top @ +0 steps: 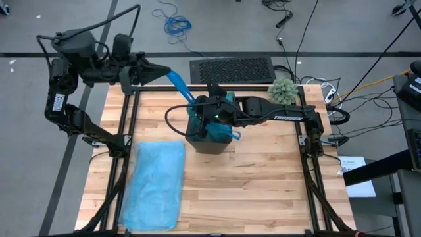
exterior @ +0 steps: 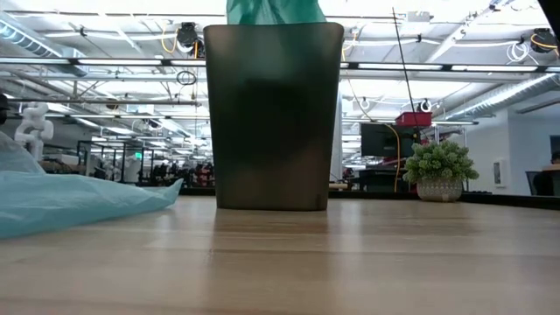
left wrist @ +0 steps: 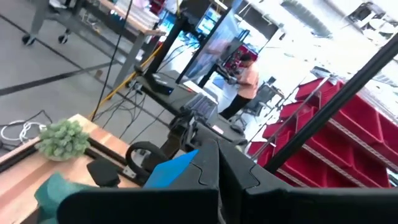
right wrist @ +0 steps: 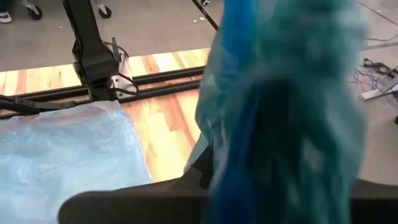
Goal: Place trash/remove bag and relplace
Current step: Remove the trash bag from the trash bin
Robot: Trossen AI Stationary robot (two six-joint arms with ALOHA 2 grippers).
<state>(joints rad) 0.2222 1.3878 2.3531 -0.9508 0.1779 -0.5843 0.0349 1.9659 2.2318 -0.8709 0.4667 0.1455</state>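
Wooden table point(top: 263, 184) in an open workshop, dark bin point(top: 209, 135) at centre, spare blue bag point(top: 158, 184) flat well to its side. Right gripper point(top: 200, 108) over the bin, clamped on the teal bag point(top: 227, 99) bunched there; left gripper point(top: 168, 72) clamped on the bag's blue strip point(top: 179, 85). No trash visible. Risk: uneven pulling tearing the bag or tipping the bin.

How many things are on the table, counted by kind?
Blue bags: 2 (one flat, one pulled up out of the bin)
Dark bins: 1
Fuzzy green plants: 1
Total: 4
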